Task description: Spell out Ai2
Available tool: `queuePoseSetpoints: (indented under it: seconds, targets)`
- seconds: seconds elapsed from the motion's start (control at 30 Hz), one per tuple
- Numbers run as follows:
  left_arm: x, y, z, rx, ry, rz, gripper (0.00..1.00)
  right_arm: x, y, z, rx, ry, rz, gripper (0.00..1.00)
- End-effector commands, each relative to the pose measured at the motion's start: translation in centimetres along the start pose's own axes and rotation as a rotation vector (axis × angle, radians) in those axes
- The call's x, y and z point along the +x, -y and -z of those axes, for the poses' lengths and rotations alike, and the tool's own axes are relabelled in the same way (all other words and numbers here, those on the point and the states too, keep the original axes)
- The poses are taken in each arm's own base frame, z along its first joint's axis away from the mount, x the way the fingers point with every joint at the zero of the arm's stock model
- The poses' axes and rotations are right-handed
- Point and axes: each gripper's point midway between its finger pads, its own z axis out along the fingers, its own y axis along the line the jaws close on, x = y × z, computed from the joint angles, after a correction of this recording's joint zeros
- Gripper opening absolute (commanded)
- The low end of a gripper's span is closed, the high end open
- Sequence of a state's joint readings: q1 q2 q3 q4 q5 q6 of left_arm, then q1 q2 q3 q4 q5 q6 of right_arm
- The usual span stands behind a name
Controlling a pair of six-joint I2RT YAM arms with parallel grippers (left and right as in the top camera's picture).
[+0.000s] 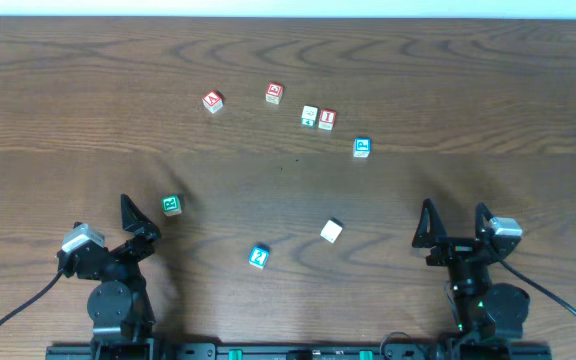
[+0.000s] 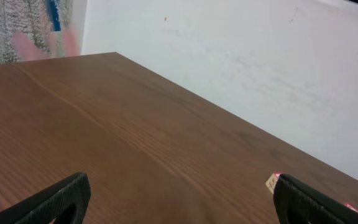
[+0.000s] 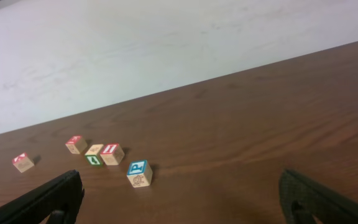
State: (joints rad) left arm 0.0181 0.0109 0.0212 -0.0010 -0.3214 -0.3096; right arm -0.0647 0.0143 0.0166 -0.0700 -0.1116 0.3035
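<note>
The blue cube with a white "2" (image 1: 259,256) lies near the front, between the two arms. The red-bordered "I" cube (image 1: 327,119) (image 3: 112,153) sits at the back beside a green-marked cube (image 1: 309,116). Two more red-bordered cubes (image 1: 213,101) (image 1: 274,93) lie left of it; which one carries the "A" is too small to read. My left gripper (image 1: 140,232) (image 2: 179,202) and my right gripper (image 1: 455,225) (image 3: 179,196) both stand open and hold nothing, low at the front of the table. A red-topped cube's corner (image 2: 271,182) peeks past the left gripper's right finger.
A blue "P" cube (image 1: 362,147) (image 3: 139,173) lies right of the "I" cube. A green-faced cube (image 1: 171,205) sits just beyond my left gripper. A plain pale cube (image 1: 331,231) lies right of the "2". A white wall (image 3: 166,50) borders the table's far edge.
</note>
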Motion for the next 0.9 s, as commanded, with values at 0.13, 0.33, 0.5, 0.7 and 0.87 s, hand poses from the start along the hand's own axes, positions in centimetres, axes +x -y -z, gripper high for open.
queuePoseSetpoints:
  seconds: [0.13, 0.33, 0.5, 0.7, 0.87]
  targets:
    - [1.3, -1.1, -0.1, -0.045, -0.035, -0.037, 0.96, 0.1, 0.4, 0.0, 0.015, 0.005, -0.008, 0.99]
    - [0.5, 2.0, 0.1, 0.12, -0.019, -0.02, 0.95, -0.3, 0.2, 0.0, 0.009, 0.018, -0.006, 0.99]
    - [-3.1, 4.7, 1.3, 0.233, 0.032, -0.07, 0.95, -2.5, -1.1, 0.5, -0.034, 0.055, 0.001, 0.99]
    - [-10.3, 7.3, 4.2, 0.298, 0.108, -0.177, 0.95, -8.5, -3.0, 2.5, -0.045, 0.134, 0.031, 0.99]
    - [-15.7, 10.8, 6.4, 0.407, 0.076, -0.227, 0.96, -14.1, -5.1, 4.0, -0.051, 0.127, 0.085, 0.99]
